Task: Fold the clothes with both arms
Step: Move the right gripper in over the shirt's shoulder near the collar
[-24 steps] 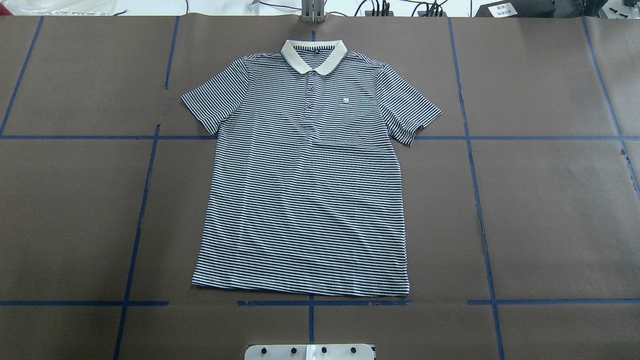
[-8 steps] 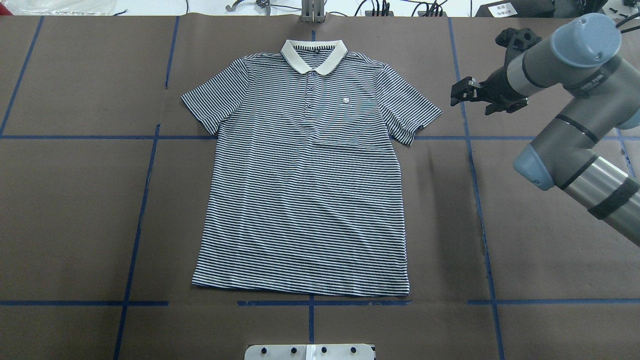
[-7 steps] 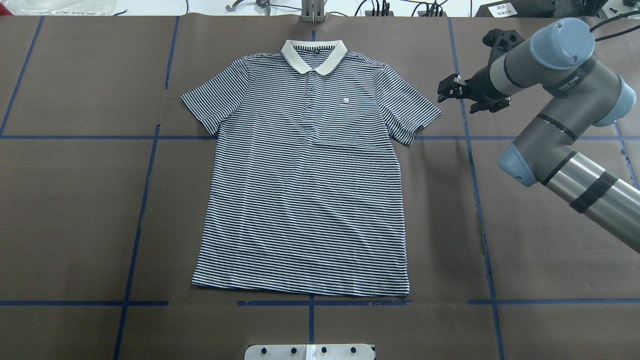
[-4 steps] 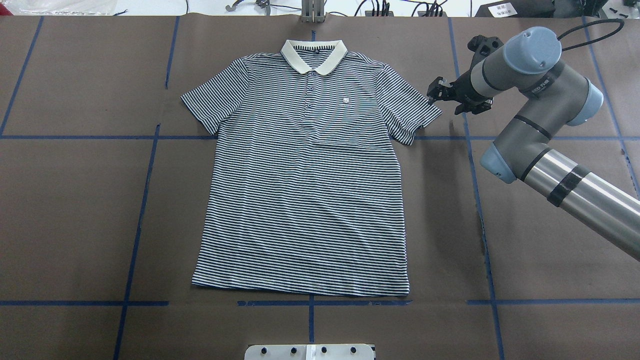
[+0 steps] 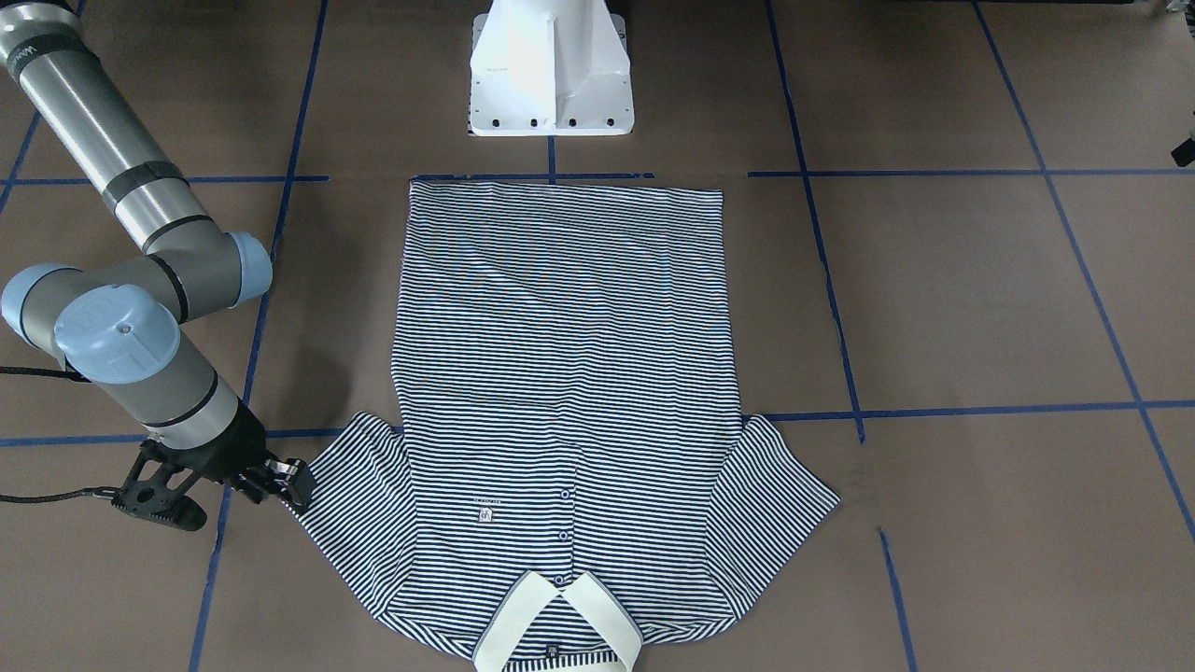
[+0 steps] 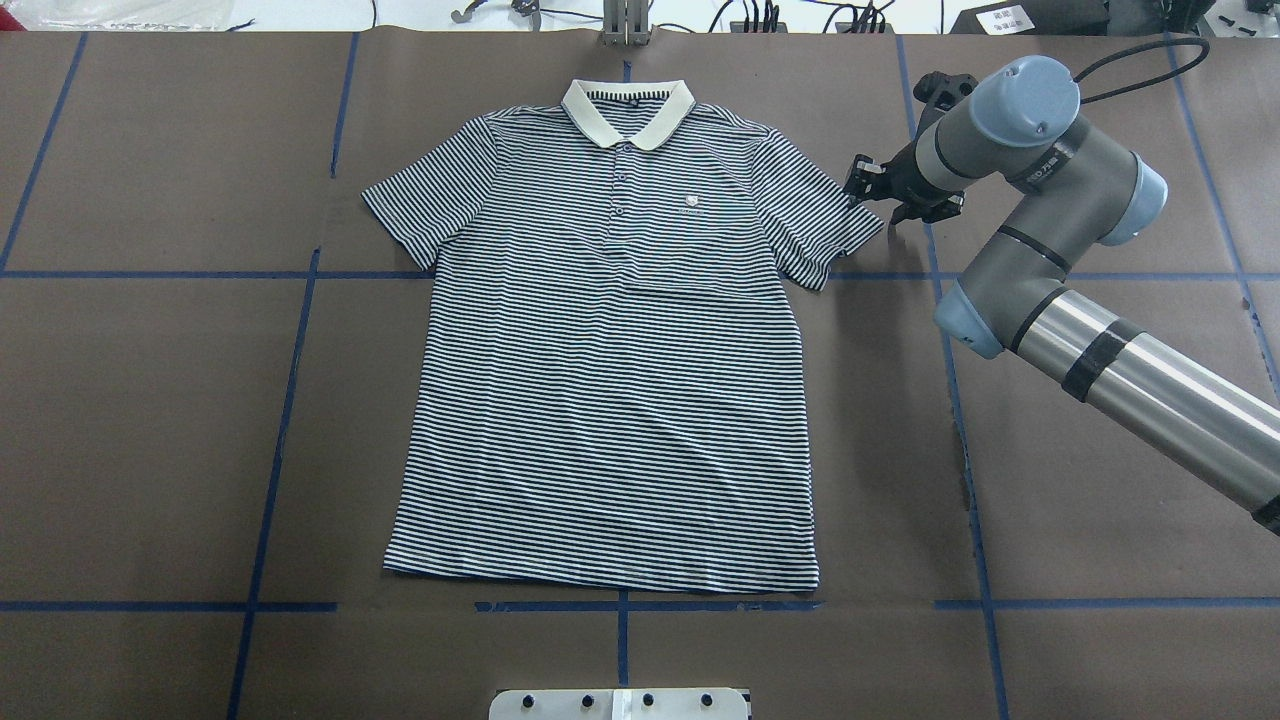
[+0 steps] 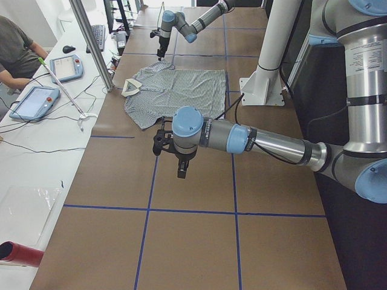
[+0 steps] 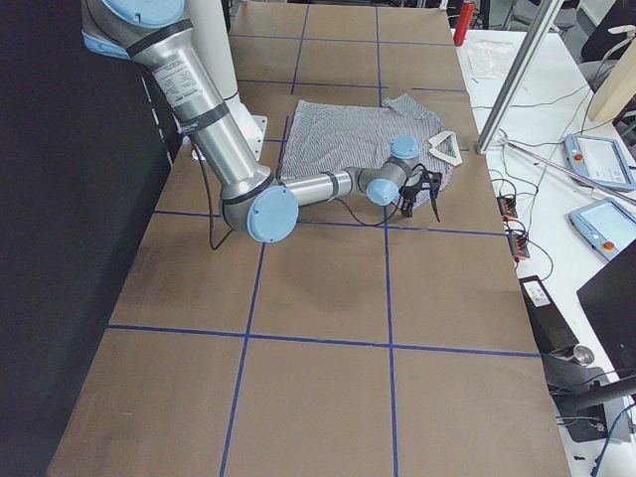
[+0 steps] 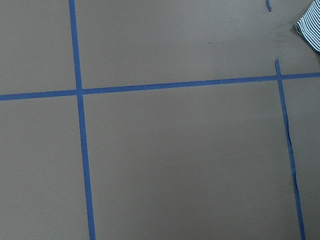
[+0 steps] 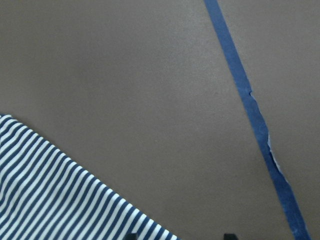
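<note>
The striped polo shirt (image 6: 610,380) lies flat and face up on the brown table, collar (image 6: 628,112) at the far edge. My right gripper (image 6: 862,186) is down at the outer edge of the shirt's right sleeve (image 6: 830,225). It is partly open and closing, and the right wrist view shows its two fingertips (image 10: 131,235) apart over the sleeve's hem (image 10: 60,190). In the front-facing view the right gripper (image 5: 295,480) sits just beside that sleeve (image 5: 345,495). My left gripper (image 7: 162,144) shows only in the exterior left view, over bare table short of the shirt (image 7: 175,87); it is open.
Blue tape lines (image 6: 290,400) mark a grid on the brown table. The white pedestal base (image 5: 551,65) stands behind the shirt's hem. A person (image 7: 15,51) sits at a side table with tablets (image 7: 33,99), and a metal pole (image 7: 91,42) rises near the collar.
The right arm came in from the right and moved steadily left until its gripper reached the edge of the right sleeve. The shirt has not moved.
</note>
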`<state>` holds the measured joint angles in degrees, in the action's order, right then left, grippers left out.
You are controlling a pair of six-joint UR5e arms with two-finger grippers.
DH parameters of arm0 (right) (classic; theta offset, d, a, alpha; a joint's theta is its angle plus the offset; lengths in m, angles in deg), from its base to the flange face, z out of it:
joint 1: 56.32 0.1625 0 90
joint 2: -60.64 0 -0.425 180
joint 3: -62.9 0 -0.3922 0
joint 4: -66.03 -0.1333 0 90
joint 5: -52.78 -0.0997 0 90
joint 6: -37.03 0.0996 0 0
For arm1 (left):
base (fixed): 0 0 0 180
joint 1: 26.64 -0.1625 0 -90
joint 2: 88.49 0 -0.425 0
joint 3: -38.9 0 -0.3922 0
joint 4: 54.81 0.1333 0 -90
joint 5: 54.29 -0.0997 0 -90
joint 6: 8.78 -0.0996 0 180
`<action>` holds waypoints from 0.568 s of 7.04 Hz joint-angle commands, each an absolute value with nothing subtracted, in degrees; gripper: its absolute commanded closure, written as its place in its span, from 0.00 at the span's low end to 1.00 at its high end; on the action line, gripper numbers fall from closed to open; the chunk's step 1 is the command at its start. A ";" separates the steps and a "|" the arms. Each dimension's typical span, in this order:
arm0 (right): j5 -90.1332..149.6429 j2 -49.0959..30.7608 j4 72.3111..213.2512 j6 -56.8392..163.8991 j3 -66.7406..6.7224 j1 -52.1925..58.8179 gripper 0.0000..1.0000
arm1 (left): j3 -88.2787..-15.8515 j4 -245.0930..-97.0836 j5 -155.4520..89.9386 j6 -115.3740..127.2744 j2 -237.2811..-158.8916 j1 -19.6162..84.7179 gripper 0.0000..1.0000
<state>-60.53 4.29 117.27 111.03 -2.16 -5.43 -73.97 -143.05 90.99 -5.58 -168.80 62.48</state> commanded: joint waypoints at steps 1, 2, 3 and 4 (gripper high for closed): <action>-60.51 4.39 117.19 110.94 -1.70 -5.61 0.42 | -74.12 -143.05 90.99 -5.53 -168.74 62.48 0.00; -60.51 4.22 117.19 111.03 -1.96 -5.61 0.60 | -74.73 -142.96 90.99 -5.35 -168.74 62.48 0.00; -60.60 3.87 117.01 110.95 -2.23 -5.78 0.70 | -74.91 -142.88 90.99 -5.35 -168.74 62.48 0.00; -60.69 3.86 116.92 111.03 -2.84 -5.78 0.92 | -74.91 -142.88 90.99 -5.35 -168.74 62.48 0.00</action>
